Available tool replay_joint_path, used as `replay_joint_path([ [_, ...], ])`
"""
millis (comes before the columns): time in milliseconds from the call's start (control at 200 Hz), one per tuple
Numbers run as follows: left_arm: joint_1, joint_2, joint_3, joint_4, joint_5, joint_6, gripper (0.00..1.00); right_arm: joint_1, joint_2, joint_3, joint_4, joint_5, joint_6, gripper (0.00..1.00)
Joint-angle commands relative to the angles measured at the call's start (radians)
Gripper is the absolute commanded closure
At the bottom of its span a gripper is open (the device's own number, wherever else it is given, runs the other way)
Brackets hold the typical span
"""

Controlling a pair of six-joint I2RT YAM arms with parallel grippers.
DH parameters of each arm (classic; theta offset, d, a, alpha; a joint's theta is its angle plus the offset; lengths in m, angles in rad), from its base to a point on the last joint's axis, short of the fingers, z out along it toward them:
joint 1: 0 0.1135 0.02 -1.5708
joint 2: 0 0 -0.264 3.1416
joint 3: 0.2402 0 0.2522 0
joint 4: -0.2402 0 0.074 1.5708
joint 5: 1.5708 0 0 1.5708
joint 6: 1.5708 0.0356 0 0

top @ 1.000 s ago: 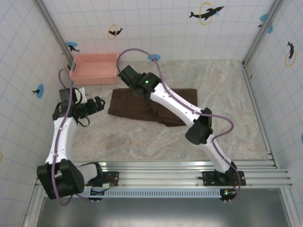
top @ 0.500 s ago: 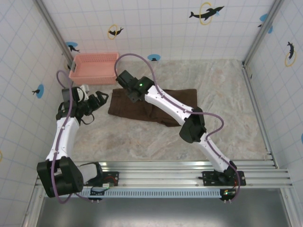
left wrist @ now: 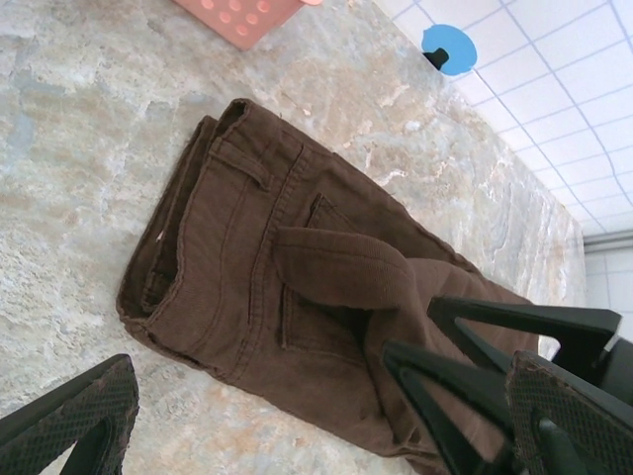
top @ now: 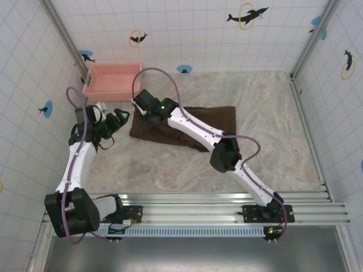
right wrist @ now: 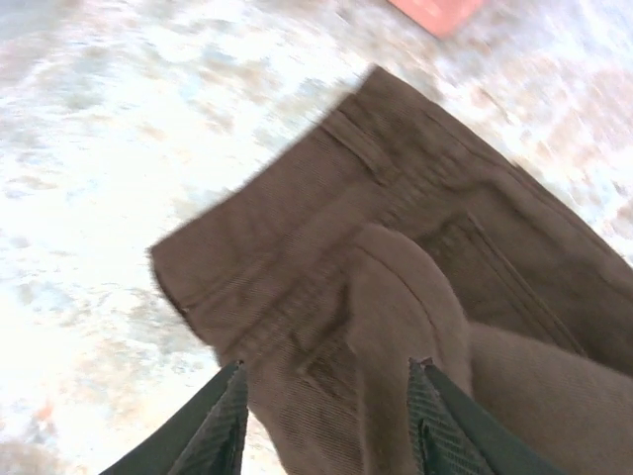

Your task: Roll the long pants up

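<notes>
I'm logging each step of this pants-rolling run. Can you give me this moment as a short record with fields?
pants: long pants lie flat, a flap of fabric folded back on top near the waistband
left gripper: left gripper beside the waistband end, jaws wide open, holding nothing
right gripper: right gripper over the folded flap, jaws apart
basket: pink basket far left, apart from the pants
roll: not yet formed

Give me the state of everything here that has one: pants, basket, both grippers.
Pants: folded flat on the table, a flap of cloth laid over the back pocket, not rolled yet.
Basket: upright by the far-left wall, apparently empty.
Left gripper: wide open, empty, beside the waist end of the pants.
Right gripper: open, over the flap, not clamping it.
</notes>
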Motion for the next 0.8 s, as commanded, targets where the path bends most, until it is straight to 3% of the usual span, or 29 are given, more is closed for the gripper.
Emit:
replay_joint_path([
  [0, -0.013, 0.008, -0.009, 0.056, -0.008, -0.053, 0.03, 0.013, -0.114, 0.031, 0.027, -0.006, -0.005, 0.49],
  [135, -0.055, 0.053, 0.016, 0.076, -0.013, -0.072, 0.03, -0.036, -0.221, -0.054, -0.044, 0.058, -0.022, 0.49],
  [350, -0.170, 0.139, 0.058, 0.140, -0.016, -0.134, 0.03, -0.171, -0.473, -0.410, -0.022, 0.149, -0.013, 0.46],
  [435, -0.217, 0.167, 0.101, 0.109, -0.049, -0.125, 0.03, -0.237, -0.539, -0.536, -0.007, 0.143, -0.003, 0.42],
  [595, -0.305, 0.277, 0.243, -0.040, -0.115, -0.082, 0.03, -0.341, -0.658, -0.769, 0.073, 0.112, 0.016, 0.24],
  [796, -0.363, 0.392, 0.341, -0.161, -0.158, -0.086, 0.03, -0.412, -0.736, -0.898, 0.108, 0.089, 0.011, 0.23],
])
